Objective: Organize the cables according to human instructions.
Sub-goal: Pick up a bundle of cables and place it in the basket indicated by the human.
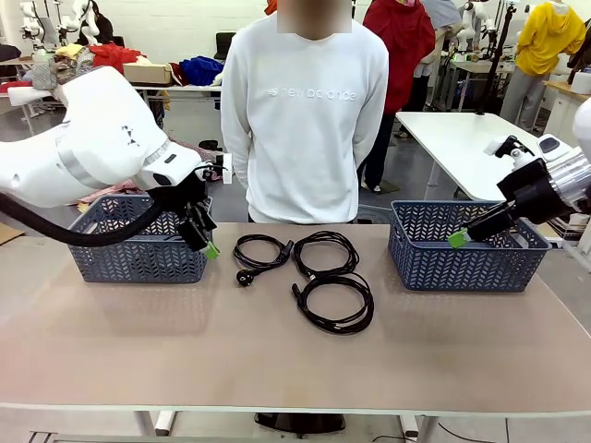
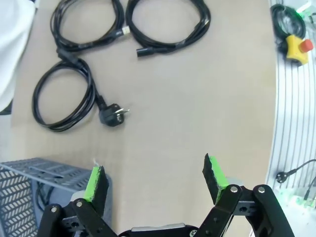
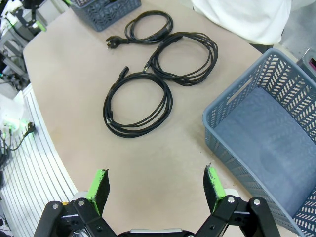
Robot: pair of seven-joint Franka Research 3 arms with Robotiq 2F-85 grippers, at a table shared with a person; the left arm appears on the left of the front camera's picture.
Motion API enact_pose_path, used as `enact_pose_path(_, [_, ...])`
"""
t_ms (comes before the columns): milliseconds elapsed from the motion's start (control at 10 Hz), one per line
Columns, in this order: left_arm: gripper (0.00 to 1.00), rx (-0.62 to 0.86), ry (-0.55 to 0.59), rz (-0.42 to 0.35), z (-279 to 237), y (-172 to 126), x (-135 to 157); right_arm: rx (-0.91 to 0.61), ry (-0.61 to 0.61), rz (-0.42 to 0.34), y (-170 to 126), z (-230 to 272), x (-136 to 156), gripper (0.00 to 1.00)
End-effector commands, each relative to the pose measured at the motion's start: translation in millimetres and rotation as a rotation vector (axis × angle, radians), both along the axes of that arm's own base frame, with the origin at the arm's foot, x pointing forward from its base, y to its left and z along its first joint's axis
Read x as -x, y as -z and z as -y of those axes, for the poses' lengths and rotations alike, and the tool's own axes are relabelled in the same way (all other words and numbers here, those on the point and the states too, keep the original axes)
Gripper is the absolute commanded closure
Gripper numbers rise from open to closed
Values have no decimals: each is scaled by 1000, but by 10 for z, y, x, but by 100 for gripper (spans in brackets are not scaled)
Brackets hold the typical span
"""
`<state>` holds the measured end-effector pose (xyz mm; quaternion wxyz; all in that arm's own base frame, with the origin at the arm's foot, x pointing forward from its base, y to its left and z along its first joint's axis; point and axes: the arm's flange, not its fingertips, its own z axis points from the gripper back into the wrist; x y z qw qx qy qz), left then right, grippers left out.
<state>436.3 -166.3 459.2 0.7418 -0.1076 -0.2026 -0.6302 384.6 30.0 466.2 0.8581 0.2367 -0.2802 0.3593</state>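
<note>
three cables (image 1: 323, 276) are left unsorted on the table (image 1: 138, 341), right basket (image 3: 232, 123) empty; left gripper (image 2: 154, 175) and right gripper (image 3: 156, 180) are held wide, nothing gripped.

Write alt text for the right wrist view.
Three coiled black cables lie on a tan table beyond the open right gripper. An empty blue basket sits at picture right; a person's white top shows at the far edge.

The white sweatshirt (image 1: 305, 148) reads "new balance" (pale letters, chest).
</note>
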Motion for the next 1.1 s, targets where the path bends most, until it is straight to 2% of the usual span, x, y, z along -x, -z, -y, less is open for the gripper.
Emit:
enact_pose_path(0, [0, 46, -11, 13, -73, 55, 162, -22, -19, 19, 0, 17, -36, 0])
enact_pose_path(1000, [0, 21, -12, -3, -22, 19, 128, -22, -19, 19, 0, 17, -36, 0])
